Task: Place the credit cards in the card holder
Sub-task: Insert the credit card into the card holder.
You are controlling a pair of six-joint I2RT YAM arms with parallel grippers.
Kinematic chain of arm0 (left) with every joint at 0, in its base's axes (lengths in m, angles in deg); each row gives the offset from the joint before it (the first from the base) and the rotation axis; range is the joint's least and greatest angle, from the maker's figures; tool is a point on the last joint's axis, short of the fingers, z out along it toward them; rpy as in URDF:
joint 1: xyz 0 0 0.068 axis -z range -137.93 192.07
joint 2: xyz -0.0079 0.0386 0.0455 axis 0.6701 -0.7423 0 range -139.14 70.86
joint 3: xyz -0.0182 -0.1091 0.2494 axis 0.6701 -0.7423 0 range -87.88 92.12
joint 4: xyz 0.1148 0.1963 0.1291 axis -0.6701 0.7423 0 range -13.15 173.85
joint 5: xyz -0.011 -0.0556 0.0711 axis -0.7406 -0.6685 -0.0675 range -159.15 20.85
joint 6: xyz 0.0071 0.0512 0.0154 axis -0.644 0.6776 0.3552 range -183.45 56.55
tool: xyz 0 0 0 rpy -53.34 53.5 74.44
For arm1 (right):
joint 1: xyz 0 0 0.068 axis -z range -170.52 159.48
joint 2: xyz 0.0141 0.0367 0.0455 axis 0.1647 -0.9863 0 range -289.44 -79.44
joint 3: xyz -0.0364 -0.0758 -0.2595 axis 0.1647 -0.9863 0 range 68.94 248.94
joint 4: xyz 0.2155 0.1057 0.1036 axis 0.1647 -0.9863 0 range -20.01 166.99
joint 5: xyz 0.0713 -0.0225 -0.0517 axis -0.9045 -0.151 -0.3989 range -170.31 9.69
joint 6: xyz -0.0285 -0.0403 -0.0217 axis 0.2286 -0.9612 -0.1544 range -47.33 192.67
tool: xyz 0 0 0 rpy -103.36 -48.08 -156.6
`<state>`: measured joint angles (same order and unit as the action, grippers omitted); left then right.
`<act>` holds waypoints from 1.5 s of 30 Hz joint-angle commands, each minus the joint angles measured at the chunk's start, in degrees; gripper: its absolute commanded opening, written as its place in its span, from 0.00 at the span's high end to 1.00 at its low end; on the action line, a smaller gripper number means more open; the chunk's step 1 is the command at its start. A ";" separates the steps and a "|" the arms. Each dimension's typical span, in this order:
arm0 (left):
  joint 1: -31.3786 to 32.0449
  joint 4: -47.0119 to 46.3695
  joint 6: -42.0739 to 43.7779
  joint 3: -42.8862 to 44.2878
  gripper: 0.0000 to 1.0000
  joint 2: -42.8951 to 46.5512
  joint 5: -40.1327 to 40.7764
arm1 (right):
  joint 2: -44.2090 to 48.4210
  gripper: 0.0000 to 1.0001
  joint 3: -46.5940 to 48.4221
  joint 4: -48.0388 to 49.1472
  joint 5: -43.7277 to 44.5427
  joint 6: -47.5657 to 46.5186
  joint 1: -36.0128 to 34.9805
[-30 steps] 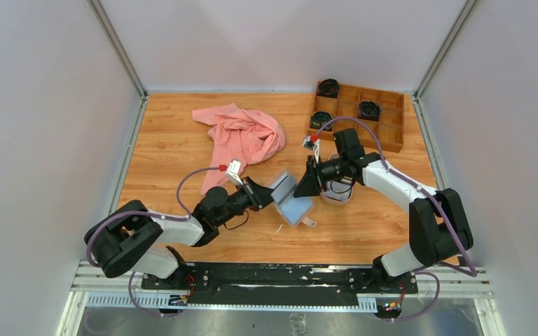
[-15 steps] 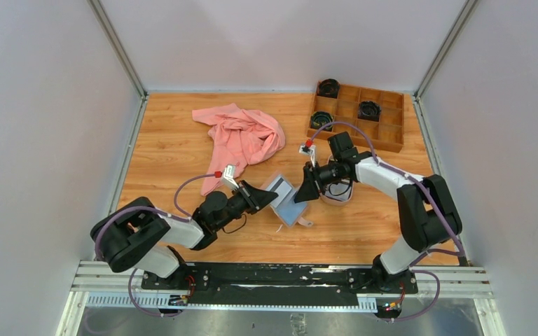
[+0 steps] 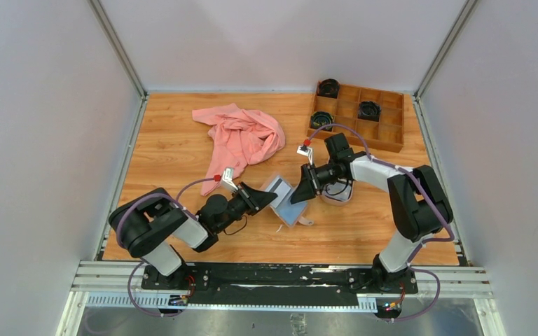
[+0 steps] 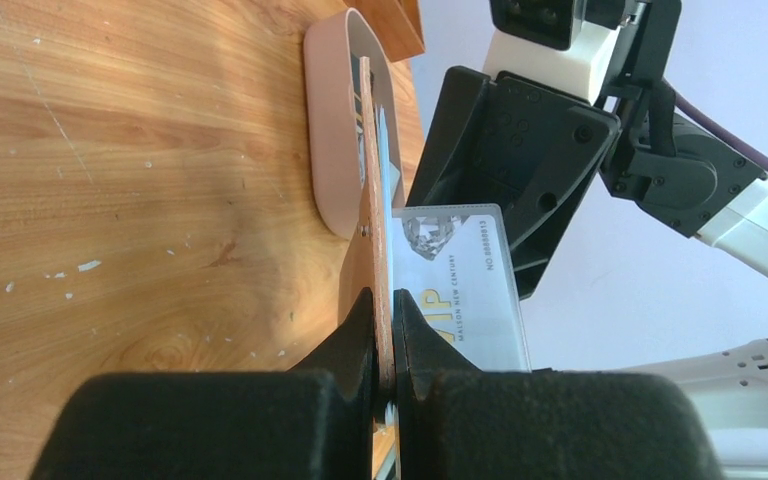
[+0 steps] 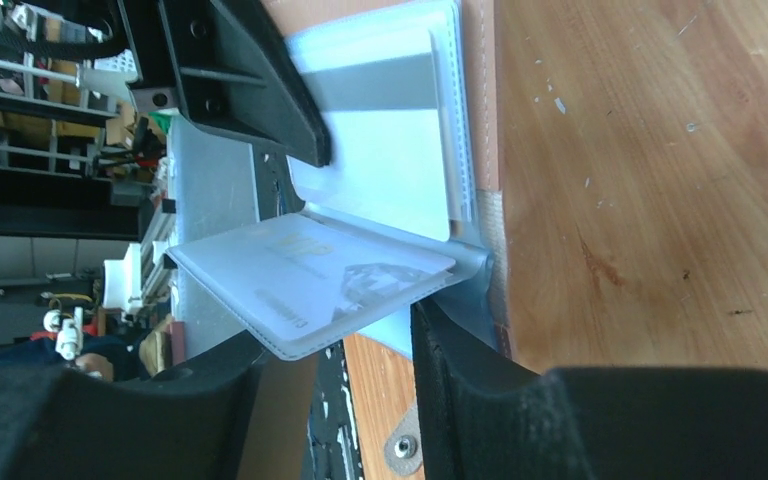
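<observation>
My left pincer (image 4: pixel 385 300) is pressed together on the raised flap of the tan-brown folding card holder (image 4: pixel 369 200), which lies open near the bench's (image 3: pixel 182 154) centre. The whitish-grey plastic card (image 4: pixel 460 270), reading "VIP" and "NEW CENTURY", lies just in front of the right pincer's (image 5: pixel 340 335) open fingertips, its far end at the holder's fold. They do not pinch it.

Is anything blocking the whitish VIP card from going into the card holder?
Nothing visible does. The VIP card lies in front of the right hand's open fingertips, seemingly already inside one of the card holder's clear sleeves. The left hand pinches the tan cover, holding it open.
</observation>
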<state>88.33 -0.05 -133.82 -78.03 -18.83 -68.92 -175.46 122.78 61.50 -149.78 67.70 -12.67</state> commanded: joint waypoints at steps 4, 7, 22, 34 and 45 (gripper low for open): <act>0.40 -9.97 -2.19 1.17 1.00 -8.43 -2.41 | -1.81 0.64 -0.99 7.58 0.04 9.78 0.49; 0.45 -10.12 -2.18 1.93 1.00 -10.55 -3.60 | -2.31 0.66 -1.35 7.92 1.69 10.01 0.44; 0.50 -9.95 -0.74 2.36 0.84 -13.34 -5.04 | -5.71 0.67 -0.77 6.26 7.31 8.48 0.16; 0.48 -9.66 0.38 2.52 0.60 -13.23 -5.53 | -7.28 0.67 -0.15 5.94 7.29 8.18 -0.48; 0.50 -5.51 2.50 3.57 0.55 -13.41 -6.73 | -9.83 0.68 1.21 3.10 10.50 6.23 -0.96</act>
<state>88.40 -6.98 -133.80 -75.80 -31.68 -74.31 -183.62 122.67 67.41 -141.52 75.81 -12.76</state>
